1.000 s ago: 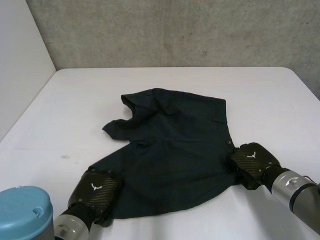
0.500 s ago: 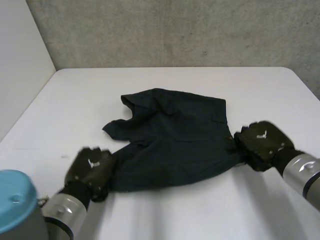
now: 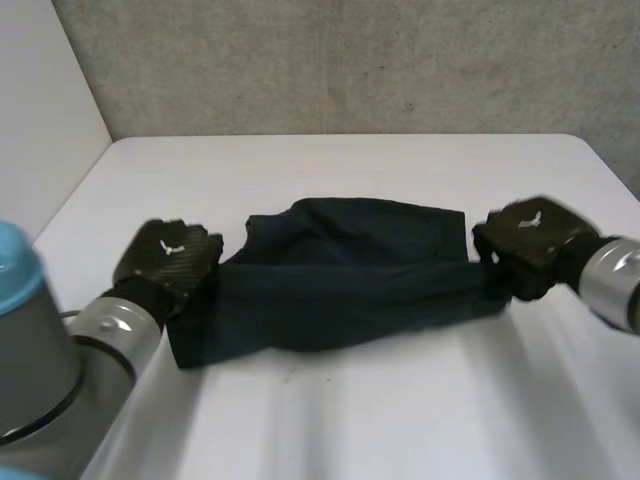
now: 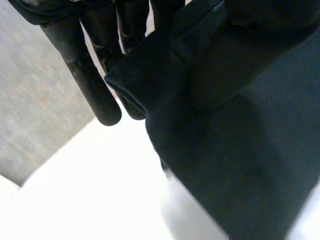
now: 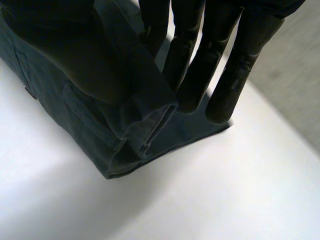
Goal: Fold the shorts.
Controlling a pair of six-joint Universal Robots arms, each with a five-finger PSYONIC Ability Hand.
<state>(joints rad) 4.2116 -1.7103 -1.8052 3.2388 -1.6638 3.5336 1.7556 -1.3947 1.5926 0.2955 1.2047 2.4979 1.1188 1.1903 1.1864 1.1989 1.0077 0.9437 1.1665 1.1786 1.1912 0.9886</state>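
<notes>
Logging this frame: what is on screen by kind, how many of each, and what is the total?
dark shorts: 1
black robot hands: 2, the left hand and the right hand, one pinching each end of the shorts
white table: 1
Total: 4
</notes>
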